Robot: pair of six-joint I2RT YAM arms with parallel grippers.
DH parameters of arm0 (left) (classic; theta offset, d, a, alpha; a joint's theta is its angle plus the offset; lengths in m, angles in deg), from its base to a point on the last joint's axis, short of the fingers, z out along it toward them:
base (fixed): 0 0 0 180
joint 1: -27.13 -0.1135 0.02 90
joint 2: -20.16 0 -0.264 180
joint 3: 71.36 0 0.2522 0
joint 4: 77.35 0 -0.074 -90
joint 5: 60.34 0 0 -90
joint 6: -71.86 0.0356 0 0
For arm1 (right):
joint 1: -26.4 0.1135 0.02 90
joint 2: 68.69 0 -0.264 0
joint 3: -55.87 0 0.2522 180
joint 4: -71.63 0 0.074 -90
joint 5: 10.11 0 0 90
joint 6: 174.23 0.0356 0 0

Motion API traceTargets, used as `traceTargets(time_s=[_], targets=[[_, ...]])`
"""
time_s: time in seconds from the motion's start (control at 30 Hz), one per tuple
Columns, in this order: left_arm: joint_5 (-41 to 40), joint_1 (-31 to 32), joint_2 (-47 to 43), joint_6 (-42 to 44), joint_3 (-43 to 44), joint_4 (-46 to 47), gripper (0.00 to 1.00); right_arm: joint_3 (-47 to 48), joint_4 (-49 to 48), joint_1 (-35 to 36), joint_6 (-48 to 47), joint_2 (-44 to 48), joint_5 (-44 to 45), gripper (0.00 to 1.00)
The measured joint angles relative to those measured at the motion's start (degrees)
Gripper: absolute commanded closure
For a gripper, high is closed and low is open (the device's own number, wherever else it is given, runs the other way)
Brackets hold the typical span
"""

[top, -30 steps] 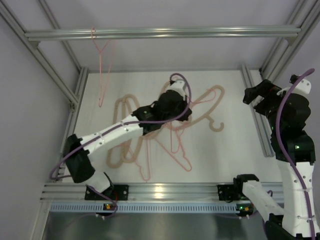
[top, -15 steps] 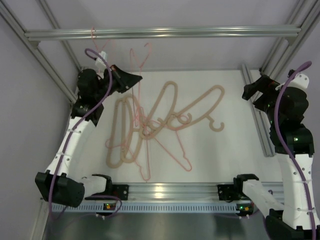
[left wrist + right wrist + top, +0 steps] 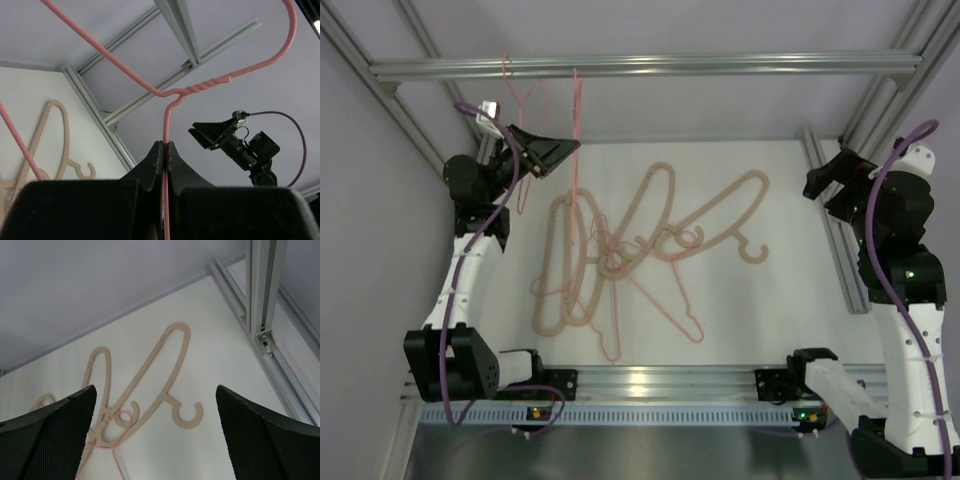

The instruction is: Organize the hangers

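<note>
White table point(image 3: 770, 320) keeps the beige hangers point(image 3: 660, 215) mid-surface. The left gripper point(image 3: 570, 148), just lifted from that pile, pinches a pink hanger point(image 3: 576, 110) up by the rail point(image 3: 720, 65) near the far-left corner, ready to hook. The right gripper point(image 3: 823, 185) gapes empty at the right edge.

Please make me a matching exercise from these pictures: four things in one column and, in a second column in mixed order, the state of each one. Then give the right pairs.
Column one
1. left gripper
2. right gripper
3. pink hanger at the far left
4. beige hangers

Column two
A. lie flat on the table
B. open, holding nothing
C. hangs by its hook from the top rail
D. shut on the raised pink hanger

Pairs: 1-D, 2-B, 3-C, 4-A
</note>
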Motion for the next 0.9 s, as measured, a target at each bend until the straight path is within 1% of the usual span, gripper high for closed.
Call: traceTargets(time_s=[0.23, 0.7, 0.9], targets=[[1.2, -1.5, 0.8, -3.5, 0.2, 4.9, 1.00, 0.0, 0.0, 0.0, 0.0, -0.4, 0.0, 0.01], [1.3, -8.1, 9.0, -12.2, 3.7, 13.4, 1.00, 0.0, 0.0, 0.0, -0.5, -1.3, 0.0, 0.01], [1.3, -8.9, 13.5, -15.6, 6.2, 16.9, 1.00, 0.0, 0.0, 0.0, -0.5, -1.9, 0.0, 0.01]])
